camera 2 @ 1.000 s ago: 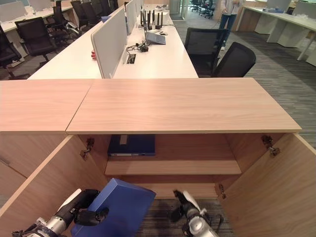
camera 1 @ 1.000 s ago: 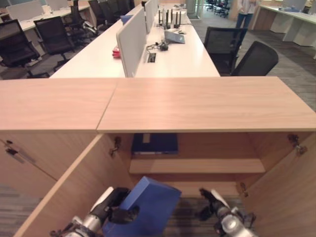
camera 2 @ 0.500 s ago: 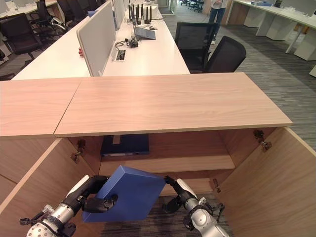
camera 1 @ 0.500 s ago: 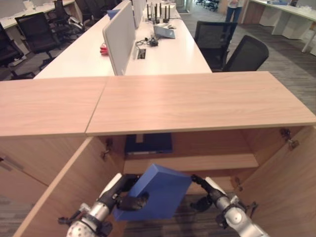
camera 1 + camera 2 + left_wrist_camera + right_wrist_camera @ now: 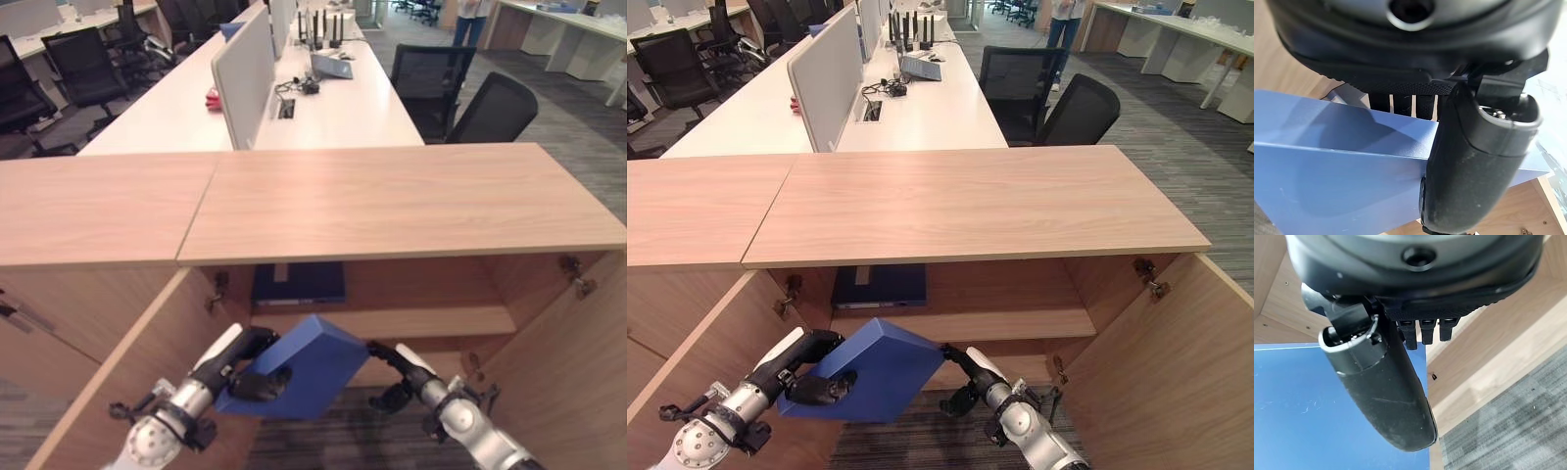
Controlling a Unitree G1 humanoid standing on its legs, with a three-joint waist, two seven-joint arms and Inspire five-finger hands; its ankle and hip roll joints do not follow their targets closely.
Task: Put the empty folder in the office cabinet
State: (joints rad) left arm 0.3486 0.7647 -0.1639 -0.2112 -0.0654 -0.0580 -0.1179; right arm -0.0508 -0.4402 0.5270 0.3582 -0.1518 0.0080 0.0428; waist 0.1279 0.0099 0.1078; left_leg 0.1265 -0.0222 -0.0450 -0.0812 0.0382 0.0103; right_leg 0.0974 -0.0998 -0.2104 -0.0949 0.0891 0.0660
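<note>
The blue folder (image 5: 309, 367) hangs tilted in front of the open cabinet, just below its middle shelf (image 5: 421, 321). My left hand (image 5: 233, 360) is shut on the folder's left side, thumb (image 5: 1474, 166) on its top face (image 5: 1327, 166) and fingers behind the edge. My right hand (image 5: 397, 364) is open, its straight fingers against the folder's right corner. In the right wrist view the thumb (image 5: 1381, 396) lies beside the blue cover (image 5: 1303, 406).
A dark blue binder (image 5: 299, 284) lies flat at the shelf's left end, with bare shelf to its right. The cabinet doors stand open at left (image 5: 127, 382) and right (image 5: 578, 392). The wooden cabinet top (image 5: 392, 201) overhangs. Desks and office chairs stand behind.
My left hand has lifted the folder a little up and forward to the shelf's front edge. The view shifted a little.
</note>
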